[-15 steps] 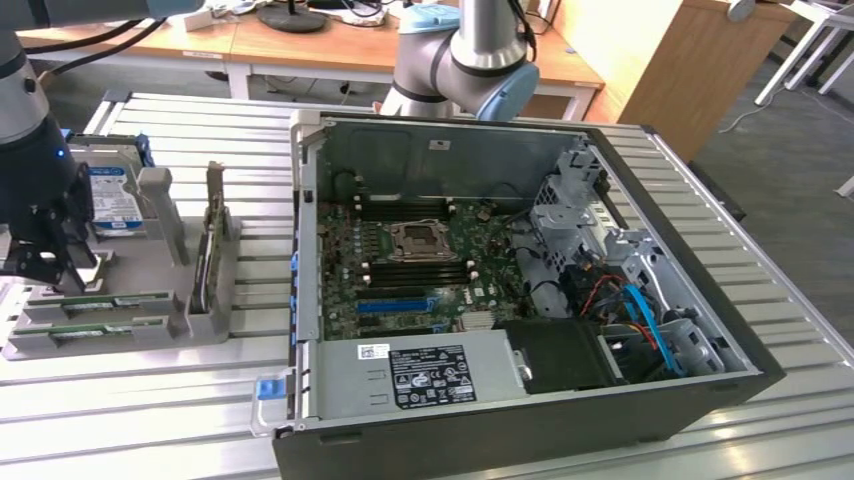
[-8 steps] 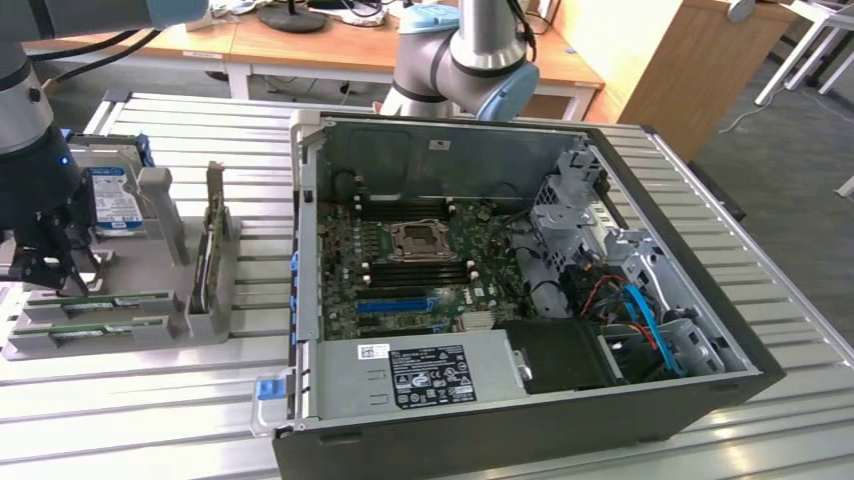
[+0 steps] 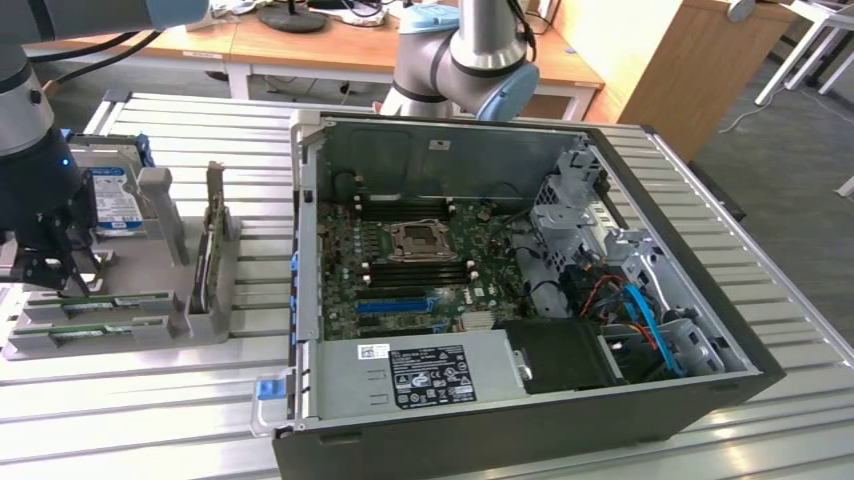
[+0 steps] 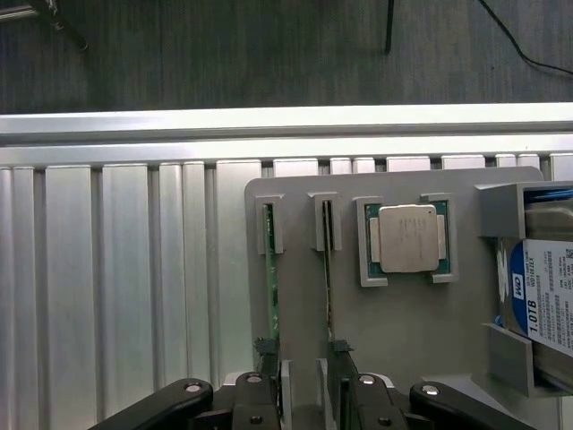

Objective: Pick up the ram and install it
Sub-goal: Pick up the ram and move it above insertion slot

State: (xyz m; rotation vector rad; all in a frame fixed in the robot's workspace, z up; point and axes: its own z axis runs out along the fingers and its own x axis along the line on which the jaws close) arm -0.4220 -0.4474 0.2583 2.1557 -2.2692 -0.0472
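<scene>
Hovering above the grey plastic tray [image 4: 403,322], whose far edge lies near the slatted metal tabletop's [image 4: 107,296] edge, the black two-fingered gripper [image 4: 303,399] stands wide, holding nothing; the long thin green circuit-board ram stick [image 4: 271,287] sits edge-up in the slot nearest the tray's side edge, bare slats alongside; its near end disappears behind the fingers [image 4: 260,399]; contact is unclear.
</scene>
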